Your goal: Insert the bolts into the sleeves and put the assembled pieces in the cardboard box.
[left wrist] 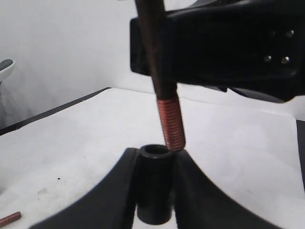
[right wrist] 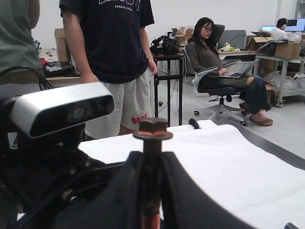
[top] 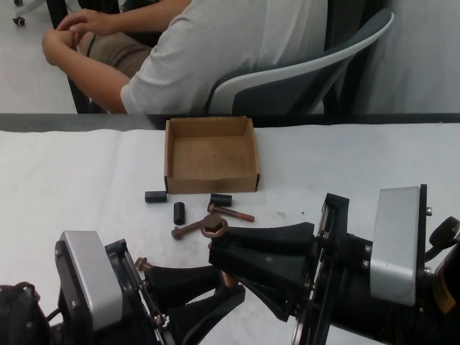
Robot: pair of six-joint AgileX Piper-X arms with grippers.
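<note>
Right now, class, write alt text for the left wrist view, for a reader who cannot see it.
The left gripper holds a black sleeve upright between its fingers, while a bolt held by the right gripper hangs down with its copper-coloured threaded tip at the sleeve's rim, not yet inside. White bench cloth lies beyond.

held bolt (left wrist: 170, 121): head cut off by the picture's edge.
sleeve (left wrist: 154, 183): flanks covered by the left fingers (left wrist: 102, 200).
loose bolt (left wrist: 9, 219): only the threaded tip shows.
</note>
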